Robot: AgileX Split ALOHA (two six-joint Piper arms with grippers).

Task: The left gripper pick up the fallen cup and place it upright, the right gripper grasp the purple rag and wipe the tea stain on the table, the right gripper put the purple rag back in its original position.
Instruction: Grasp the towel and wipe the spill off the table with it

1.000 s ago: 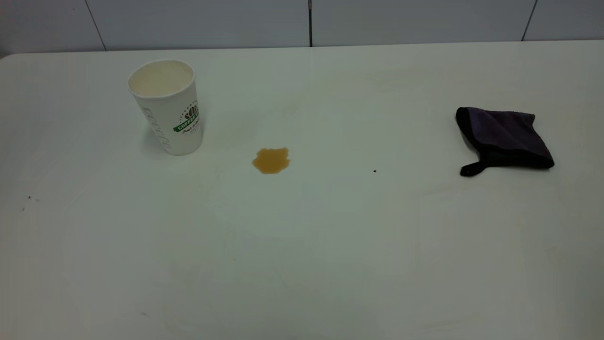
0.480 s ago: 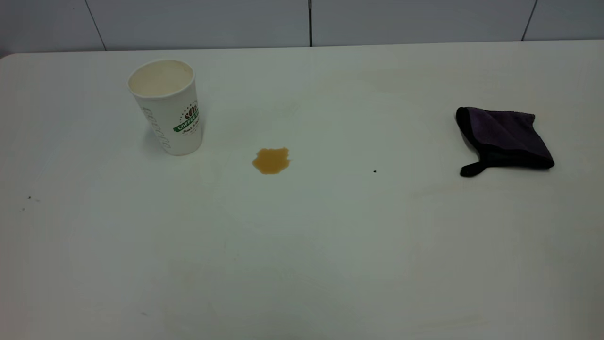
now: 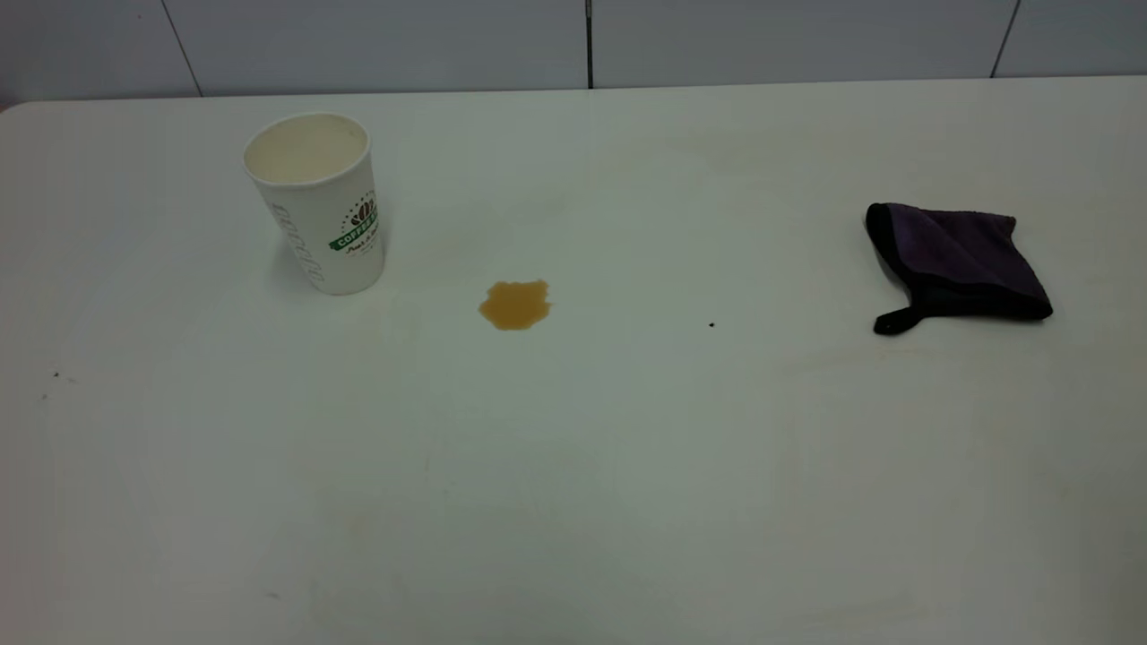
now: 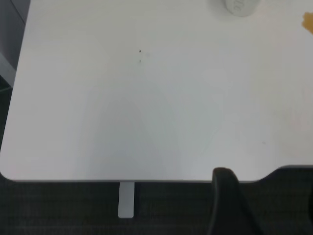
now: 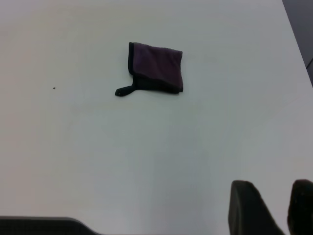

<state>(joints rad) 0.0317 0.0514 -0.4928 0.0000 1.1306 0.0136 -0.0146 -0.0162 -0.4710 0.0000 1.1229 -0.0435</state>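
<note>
Exterior view: one fallen cup (image 3: 315,204), now upright near the table's (image 3: 573,466) far-left corner; one tea stain (image 3: 515,305) mid-table; one purple rag (image 3: 954,265) toward the right edge. No arm appears there. Right wrist view alone shows the right pincer (image 5: 271,208), held back at the near edge, fingers slightly parted, holding nothing. Left wrist view shows the left pincer (image 4: 230,205) off the near edge; opening: cannot tell.
</note>
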